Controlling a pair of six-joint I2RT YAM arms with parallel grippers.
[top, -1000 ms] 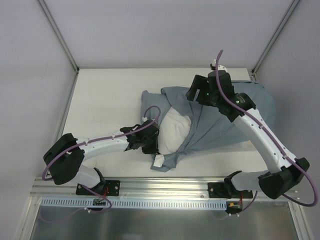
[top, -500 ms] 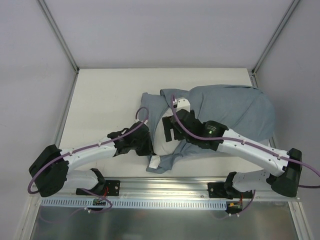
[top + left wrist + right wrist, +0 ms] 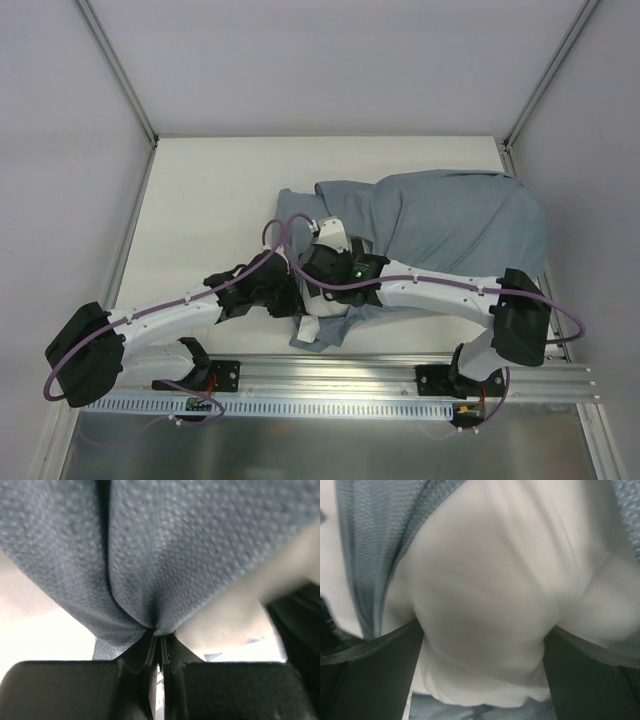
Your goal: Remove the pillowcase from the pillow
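The slate-blue pillowcase [image 3: 450,220] lies crumpled across the middle and right of the table. Only a small white end of the pillow [image 3: 325,305] shows at its near-left opening. My left gripper [image 3: 289,292] is shut on a fold of the pillowcase [image 3: 165,545], pinched at the fingertips [image 3: 159,642]. My right gripper [image 3: 314,284] is open, its fingers [image 3: 375,680] standing wide on either side of the pillow's bulging white end [image 3: 485,605]. Pillowcase fabric [image 3: 370,540] drapes beside it. The rest of the pillow is hidden inside the cover.
The cream table top [image 3: 210,200] lies to the left and back. Metal frame posts [image 3: 115,70] stand at the back corners. The mounting rail [image 3: 330,375] runs along the near edge. The two arms nearly touch at the pillowcase's opening.
My right arm swung from the back of the pillowcase down to the pillow's exposed end. My left gripper drew the fabric a little toward the near left.
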